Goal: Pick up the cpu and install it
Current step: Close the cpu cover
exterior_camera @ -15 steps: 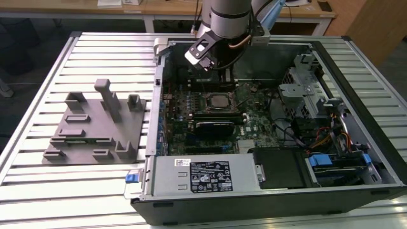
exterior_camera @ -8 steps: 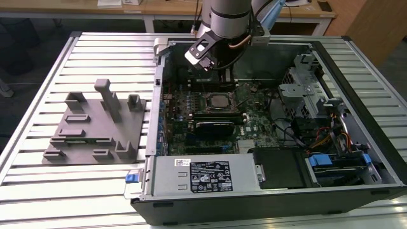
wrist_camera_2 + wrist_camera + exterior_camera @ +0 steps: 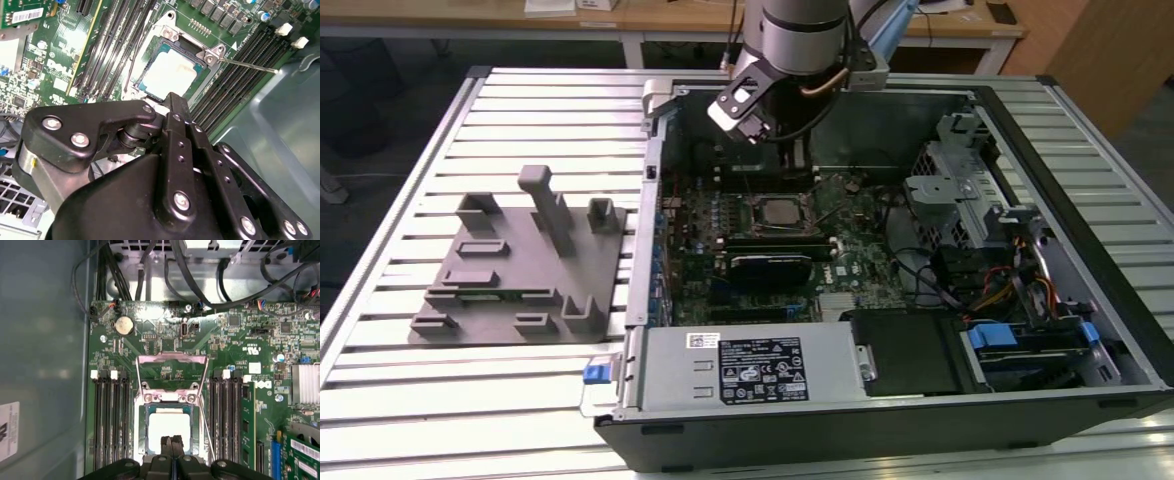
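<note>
Silver cpu [image 3: 170, 427] square within socket frame [image 3: 168, 397]

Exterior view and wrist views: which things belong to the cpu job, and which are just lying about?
Job:
cpu, lying in the socket
gripper

Lying about:
grey fixture block on the table
power supply
coin battery

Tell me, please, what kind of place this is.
Probably a robotics lab or workshop: an open computer case lies on a slatted metal table, a grey fixture block stands beside it, and wooden desks are behind. The gripper hangs over the cpu.
</note>
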